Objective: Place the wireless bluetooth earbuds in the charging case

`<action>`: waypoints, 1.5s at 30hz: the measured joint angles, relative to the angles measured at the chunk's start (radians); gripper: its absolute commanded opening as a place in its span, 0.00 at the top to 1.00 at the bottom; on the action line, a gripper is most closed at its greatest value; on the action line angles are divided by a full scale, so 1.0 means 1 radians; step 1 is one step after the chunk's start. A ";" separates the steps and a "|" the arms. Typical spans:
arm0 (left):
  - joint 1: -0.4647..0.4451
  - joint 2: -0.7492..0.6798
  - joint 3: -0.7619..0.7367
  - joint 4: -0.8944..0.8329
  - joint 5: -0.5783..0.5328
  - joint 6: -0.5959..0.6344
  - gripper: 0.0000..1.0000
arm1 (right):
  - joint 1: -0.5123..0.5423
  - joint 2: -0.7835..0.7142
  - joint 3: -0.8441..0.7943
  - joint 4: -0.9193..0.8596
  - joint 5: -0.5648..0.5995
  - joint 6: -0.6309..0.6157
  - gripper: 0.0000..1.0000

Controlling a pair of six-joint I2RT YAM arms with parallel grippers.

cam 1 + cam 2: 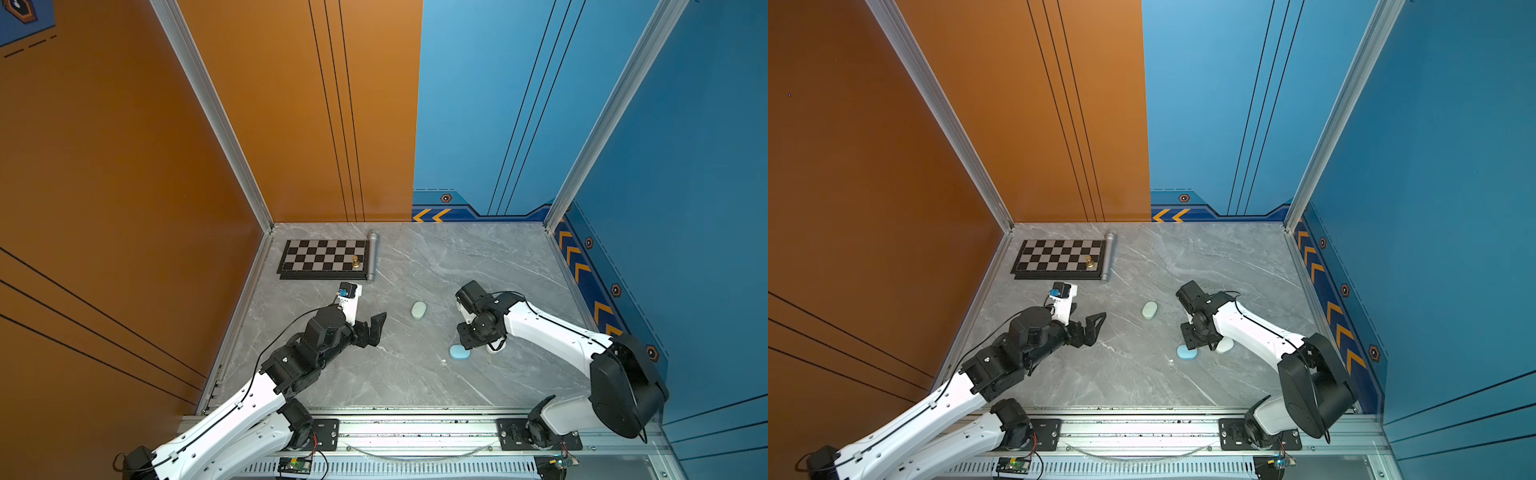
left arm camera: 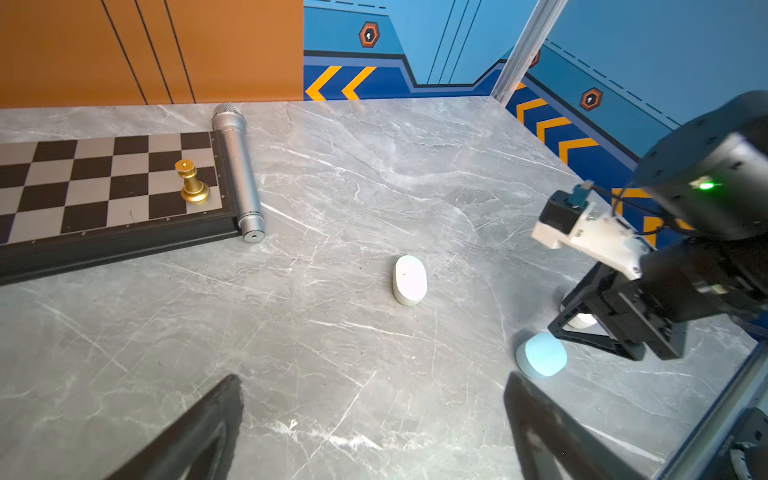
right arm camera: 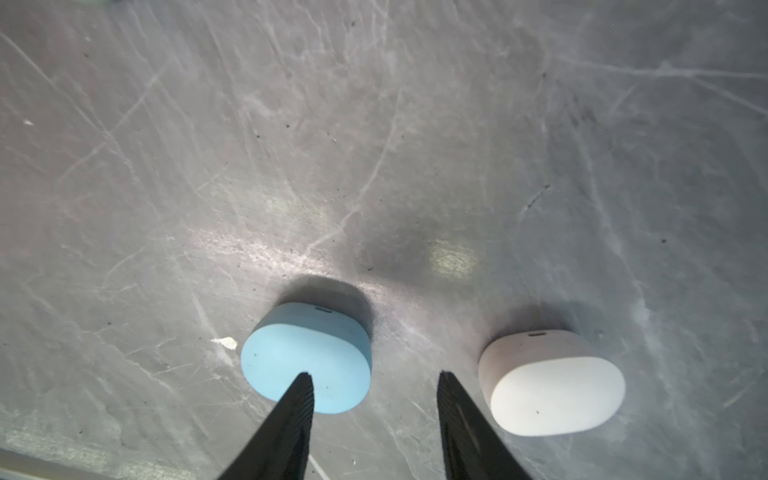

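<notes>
Three shut pebble-shaped charging cases lie on the grey marble table [image 1: 407,374]: a mint case [image 1: 418,310] [image 2: 409,280] in the middle, with a pale blue case [image 1: 459,352] [image 3: 299,345] and a white case [image 3: 552,386] [image 1: 1225,345] to its right. The earbuds are out of view. My right gripper [image 3: 375,375] [image 1: 469,337] points down over the gap between the blue and white cases, open, with bare table between its fingers. One fingertip overlaps the blue case's top. My left gripper [image 2: 374,384] [image 1: 378,330] hovers left of the mint case, wide open and empty.
A black-and-silver chessboard [image 1: 316,255] with a gold chess piece [image 1: 355,262] lies at the back left. A silver microphone [image 1: 372,257] rests along its right edge. Orange and blue walls close in the table at the left, back and right.
</notes>
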 measured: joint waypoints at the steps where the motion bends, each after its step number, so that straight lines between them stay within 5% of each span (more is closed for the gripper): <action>1: 0.020 0.008 0.000 -0.007 -0.002 -0.006 0.02 | -0.005 -0.032 0.003 0.004 -0.005 -0.001 0.49; 8: 0.327 0.088 0.002 0.011 0.012 0.023 0.02 | -0.217 -0.314 -0.010 0.230 -0.033 -0.066 0.37; 13: 0.641 0.200 -0.017 0.166 -0.003 0.018 0.02 | -0.428 -0.480 -0.224 0.558 0.018 -0.147 0.31; 16: 0.714 0.259 -0.120 0.338 -0.037 0.057 0.02 | -0.477 -0.492 -0.387 0.732 0.073 -0.194 0.32; 23: 0.734 0.453 -0.244 0.573 -0.051 0.179 0.02 | -0.554 -0.387 -0.611 1.048 0.080 -0.253 0.27; 36: 0.668 0.800 -0.235 1.019 -0.005 0.320 0.02 | -0.600 0.104 -0.645 1.717 -0.019 -0.255 0.22; 40: 0.669 0.804 -0.235 1.073 0.002 0.337 0.02 | -0.600 0.143 -0.626 1.712 -0.051 -0.246 0.00; 45: 0.669 0.804 -0.235 1.103 0.003 0.344 0.02 | -0.599 0.144 -0.562 1.706 -0.050 -0.247 0.00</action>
